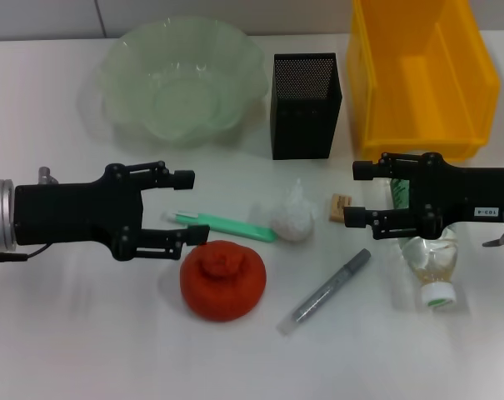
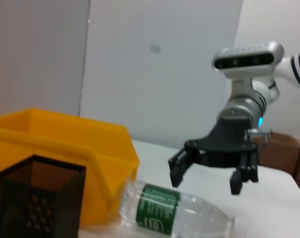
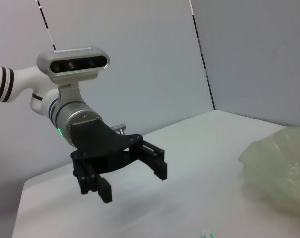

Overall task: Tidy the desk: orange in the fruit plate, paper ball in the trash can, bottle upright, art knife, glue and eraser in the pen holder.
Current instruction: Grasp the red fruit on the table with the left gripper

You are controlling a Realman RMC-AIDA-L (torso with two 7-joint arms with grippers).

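- Left hand (image 1: 189, 207): fingers apart, nothing between them, hovering over the worktop (image 1: 60, 333) at the left, fingertips just above the orange.
- Fruit plate (image 1: 182, 79): back left of the worktop, nothing in it.
- Green-handled art knife (image 1: 222, 223): lying flat, one end beside the left hand's lower finger, the other by the paper ball.
- Orange (image 1: 223, 280): on the worktop just in front of the knife.
- Pen holder (image 1: 306, 104): upright at the back centre, between plate and trash can.
- Paper ball (image 1: 291, 218): centre, in front of the pen holder.
- Grey stick (image 1: 325, 291): lying at a slant, in front of the paper ball.
- Eraser (image 1: 341, 207): right of the paper ball, near the right hand's fingertips.
- Right hand (image 1: 358, 193): fingers apart, gripping nothing (it hangs above the bottle).
- Bottle (image 1: 432, 260): on its side, cap toward the front edge.
- Trash can (image 1: 418, 75): back right.
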